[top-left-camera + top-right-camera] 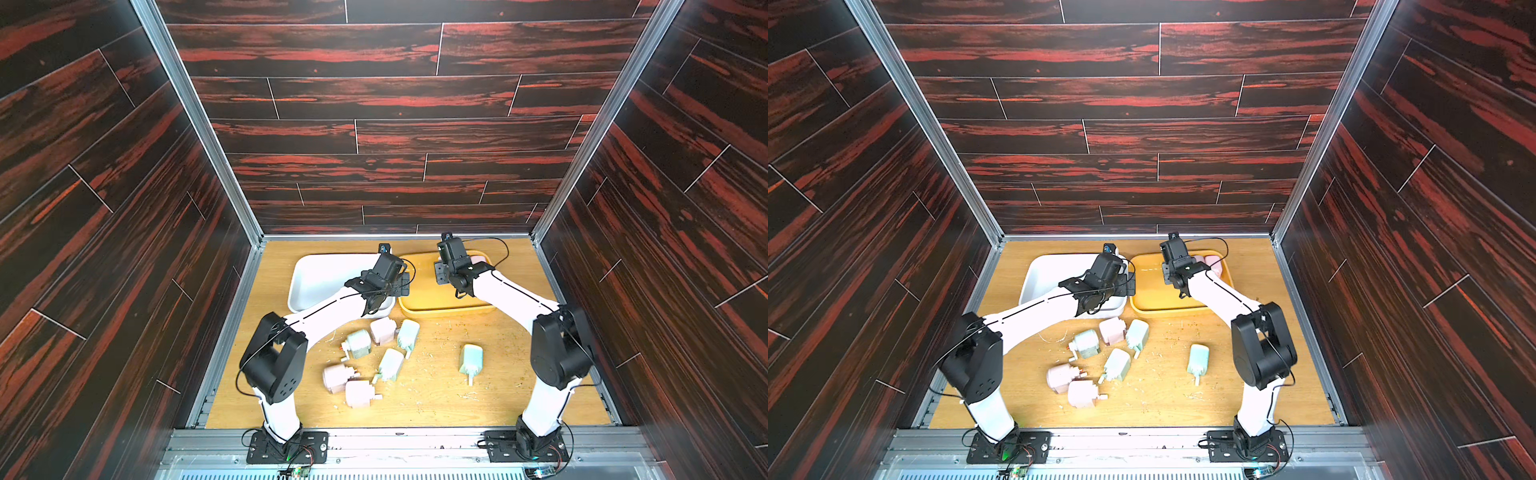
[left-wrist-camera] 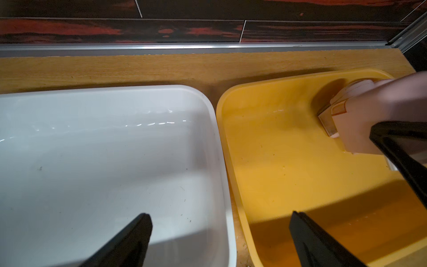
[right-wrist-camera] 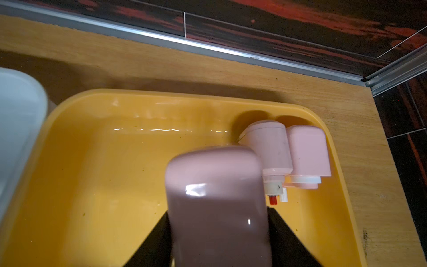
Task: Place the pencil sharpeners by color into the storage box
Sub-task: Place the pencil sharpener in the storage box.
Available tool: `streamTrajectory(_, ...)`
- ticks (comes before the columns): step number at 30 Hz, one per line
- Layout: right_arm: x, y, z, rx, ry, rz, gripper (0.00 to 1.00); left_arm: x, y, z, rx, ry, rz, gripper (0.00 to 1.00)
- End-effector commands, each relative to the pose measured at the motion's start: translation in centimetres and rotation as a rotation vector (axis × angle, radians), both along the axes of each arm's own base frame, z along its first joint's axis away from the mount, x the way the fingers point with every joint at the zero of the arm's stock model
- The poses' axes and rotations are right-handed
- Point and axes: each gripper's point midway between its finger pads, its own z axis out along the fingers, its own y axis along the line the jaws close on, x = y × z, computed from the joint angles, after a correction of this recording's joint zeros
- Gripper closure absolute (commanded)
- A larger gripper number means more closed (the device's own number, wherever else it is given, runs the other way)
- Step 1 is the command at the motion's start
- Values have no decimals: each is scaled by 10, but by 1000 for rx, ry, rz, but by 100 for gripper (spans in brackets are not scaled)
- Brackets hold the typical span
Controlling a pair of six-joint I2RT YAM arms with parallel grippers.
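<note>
- The right claw (image 3: 218, 235) was clenched on one pale pink sharpener (image 3: 215, 196), held over the yellow tray (image 3: 104, 161), with a black finger (image 3: 288, 240) pressed to each side of it.
- Two more pink sharpeners (image 3: 286, 150) lay side by side and touching in the far corner of that tray, just beside the held one; the nearer of the pair showed a white crank stub and a small red tip.
- That made three pink sharpeners at the yellow tray, counting the one held.
- The left claw (image 2: 219, 240) stood released, its jaws spread wide with nothing between them, hanging above the gap where the white tray (image 2: 215, 129) and the yellow tray sit just beside each other.
- The white tray held no sharpeners in the part that showed.
- On the tabletop (image 1: 498, 399), in both top views, seven sharpeners lay loose: four mint green and three pink.
- Green ones: one (image 1: 358, 343) near the left arm, one (image 1: 408, 335) just beside a pink one (image 1: 382, 330), one (image 1: 390, 365) in the middle, and one (image 1: 471, 360) well apart toward the right arm.
- The other two pink ones (image 1: 336, 376) and (image 1: 358, 393) lay touching at the near side.
- Total counted: six pink, four green.
</note>
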Motion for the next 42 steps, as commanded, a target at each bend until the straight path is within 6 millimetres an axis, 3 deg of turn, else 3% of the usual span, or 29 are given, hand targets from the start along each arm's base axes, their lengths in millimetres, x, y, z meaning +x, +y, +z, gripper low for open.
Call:
streamTrajectory(1,7,-3,2,-36,12,-15,100,9,3,-2,41,4,7,0)
streamTrajectory(15,36,4,-36,-101,140,-79,100,35,3,-34,43,77,14,0)
streamTrajectory(22,45,-2,-45,-133,145,-147,100,41,5,-47,31,111,21,0)
streamTrajectory(31,51,-4,-62,-158,165,-191,78,43,8,-58,38,133,27,0)
streamTrajectory(36,51,-6,-68,-165,174,-204,61,42,13,-64,46,143,37,0)
streamTrajectory(42,50,-8,-67,-174,170,-217,46,43,15,-65,46,146,42,0)
